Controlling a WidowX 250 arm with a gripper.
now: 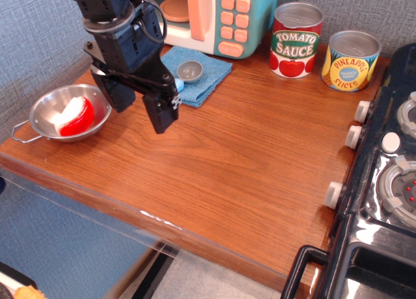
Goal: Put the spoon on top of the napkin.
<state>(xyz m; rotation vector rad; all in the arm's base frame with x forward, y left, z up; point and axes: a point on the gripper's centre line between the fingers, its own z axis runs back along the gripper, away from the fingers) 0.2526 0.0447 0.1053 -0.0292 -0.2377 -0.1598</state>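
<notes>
The spoon point(189, 71) lies on the blue napkin point(207, 74) at the back of the wooden counter, its grey bowl up and its light-blue handle mostly hidden behind my arm. My gripper point(142, 107) is open and empty, raised above the counter in front and to the left of the napkin, apart from the spoon. Its two black fingers point down, one over the steel bowl's edge, one over bare wood.
A steel bowl point(45, 110) with wire handles holds a red and white toy on the left. A toy microwave point(224, 16) stands behind the napkin. Tomato sauce point(296, 39) and pineapple point(351, 60) cans stand at the back right. A toy stove point(390, 182) borders the right edge.
</notes>
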